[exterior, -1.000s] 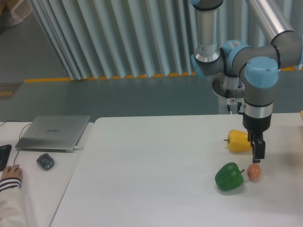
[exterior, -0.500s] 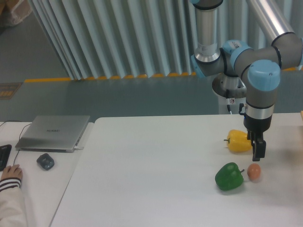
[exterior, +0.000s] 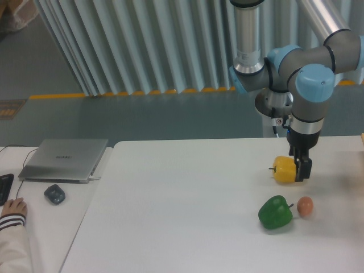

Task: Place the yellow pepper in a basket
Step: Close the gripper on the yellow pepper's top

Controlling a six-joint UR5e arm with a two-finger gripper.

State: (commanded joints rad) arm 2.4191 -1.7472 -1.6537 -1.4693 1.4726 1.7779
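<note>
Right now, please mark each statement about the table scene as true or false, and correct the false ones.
1. The robot's hand is above the glossy yellow bell pepper. True.
2. The green bell pepper lies inside a basket. False: it lies on the white table; no basket is visible.
3. The small orange-pink round fruit sits to the right of the green pepper in the picture. True.
4. The silver laptop is open. False: its lid is closed.

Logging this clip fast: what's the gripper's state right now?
Gripper: up above the yellow pepper; open or shut cannot be told from this view.
</note>
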